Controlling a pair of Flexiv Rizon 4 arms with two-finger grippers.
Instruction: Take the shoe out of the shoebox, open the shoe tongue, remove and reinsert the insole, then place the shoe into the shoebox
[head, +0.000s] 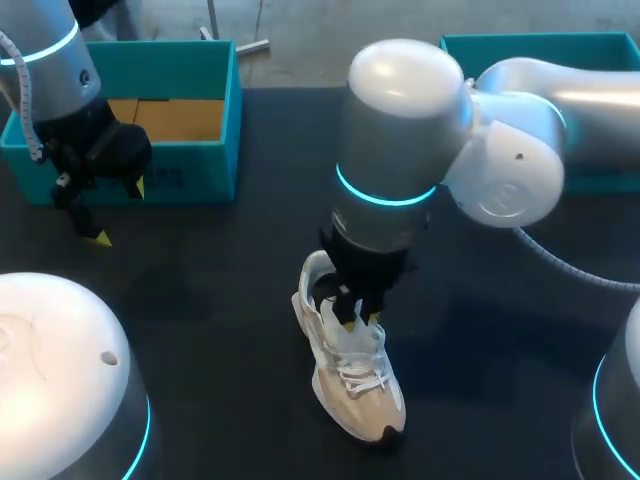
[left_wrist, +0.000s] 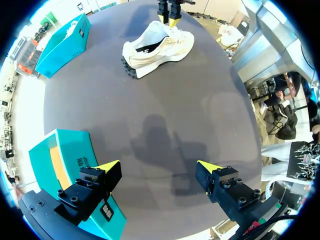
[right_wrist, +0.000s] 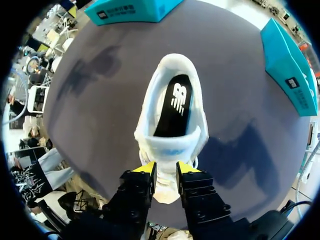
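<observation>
Now, shoe (head: 350, 385): upright on table (head: 220, 300), outside shoebox (head: 190, 180), well apart from it.
Right gripper (right_wrist: 166, 169): over shoe's middle, pinching tongue (right_wrist: 167, 187).
Left gripper (left_wrist: 157, 165): wide open, empty, far from shoe.
Handling: likely light, soft upper; tongue floppy, heel firmer hold.

The shoe (head: 352, 375) lies on the table (head: 220, 300), the shoebox (head: 185, 178) behind-left of it, another box (head: 520, 42) behind-right.

You have a dark table (head: 220, 300). On it the white shoe (head: 350, 380) stands under the right gripper (head: 360, 320), a teal shoebox (head: 190, 170) sits beside the left gripper (head: 120, 212), and a second teal box (head: 520, 42) sits beyond the right one.
</observation>
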